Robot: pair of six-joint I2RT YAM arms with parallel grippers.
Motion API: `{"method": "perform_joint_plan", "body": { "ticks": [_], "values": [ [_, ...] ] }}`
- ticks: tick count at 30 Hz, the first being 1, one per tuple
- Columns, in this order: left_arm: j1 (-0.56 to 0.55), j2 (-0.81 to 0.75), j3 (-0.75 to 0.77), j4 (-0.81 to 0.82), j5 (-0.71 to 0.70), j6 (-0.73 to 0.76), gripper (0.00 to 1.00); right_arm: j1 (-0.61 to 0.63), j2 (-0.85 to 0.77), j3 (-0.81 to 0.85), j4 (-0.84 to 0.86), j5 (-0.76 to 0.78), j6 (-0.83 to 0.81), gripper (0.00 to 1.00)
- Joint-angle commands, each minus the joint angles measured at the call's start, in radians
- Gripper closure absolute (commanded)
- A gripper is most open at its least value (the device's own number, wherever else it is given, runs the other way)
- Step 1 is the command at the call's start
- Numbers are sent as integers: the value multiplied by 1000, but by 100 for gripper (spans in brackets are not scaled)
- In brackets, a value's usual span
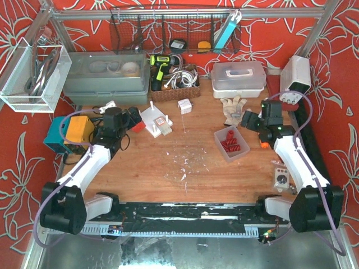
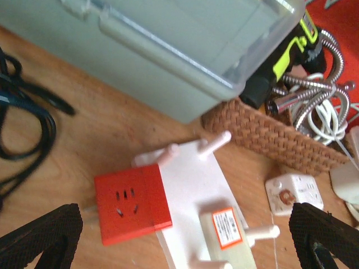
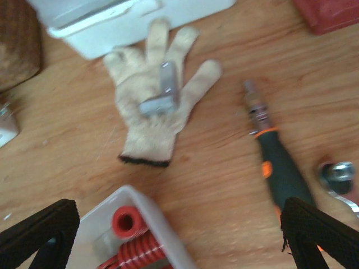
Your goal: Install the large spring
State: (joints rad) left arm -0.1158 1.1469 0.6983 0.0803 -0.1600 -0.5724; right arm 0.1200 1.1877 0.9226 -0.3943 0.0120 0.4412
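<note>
Beside the right hand: one spring tray; one glove; one screwdriver.

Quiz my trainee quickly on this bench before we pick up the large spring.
1. Where do the red springs lie?
A. in the wicker basket
B. in the small clear tray
C. on the white lidded box
2. True or false: a metal bracket lies on the work glove.
3. Fill the gap: the left gripper and the right gripper both stand ____, holding nothing.

Key: 1 B; 2 true; 3 open.
</note>
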Motion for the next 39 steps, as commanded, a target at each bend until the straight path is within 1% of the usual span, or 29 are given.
{"method": "perform_joint_plan", "body": {
  "ticks": [1, 3, 6, 10, 12, 13, 16, 19, 22, 29, 36, 39],
  "values": [
    [7, 16, 48, -97, 98, -104, 0, 107, -1, -2, -39, -82, 22, 2],
    [6, 18, 49, -102, 112, -125, 1, 205, -7, -11, -46, -34, -18, 1],
    [7, 23, 48, -109, 106, -127, 11, 330, -19, -32, -58, 24, -60, 1],
    [7, 64, 26, -92, 87, -127, 18, 480, -78, -112, 33, 61, -118, 1],
    [7, 111, 34, -97, 92, -122, 20, 541, -92, -144, 84, 49, -153, 1],
    [7, 134, 46, -102, 103, -118, 21, 578, -91, -153, 106, 69, -171, 1],
    [7, 210, 83, -128, 122, -112, 22, 673, -78, -175, 158, 167, -215, 1],
    [7, 262, 106, -157, 110, -112, 21, 733, -50, -185, 196, 224, -237, 1],
    [7, 284, 110, -168, 83, -118, 20, 760, -30, -189, 217, 250, -244, 1],
    [6, 321, 122, -161, 71, -128, 17, 770, -32, -196, 226, 279, -236, 1],
    [7, 353, 136, -177, 32, -130, 17, 770, -55, -212, 232, 327, -231, 1],
    [7, 357, 132, -155, 35, -130, 18, 770, -53, -214, 235, 328, -232, 1]
  ]
}}
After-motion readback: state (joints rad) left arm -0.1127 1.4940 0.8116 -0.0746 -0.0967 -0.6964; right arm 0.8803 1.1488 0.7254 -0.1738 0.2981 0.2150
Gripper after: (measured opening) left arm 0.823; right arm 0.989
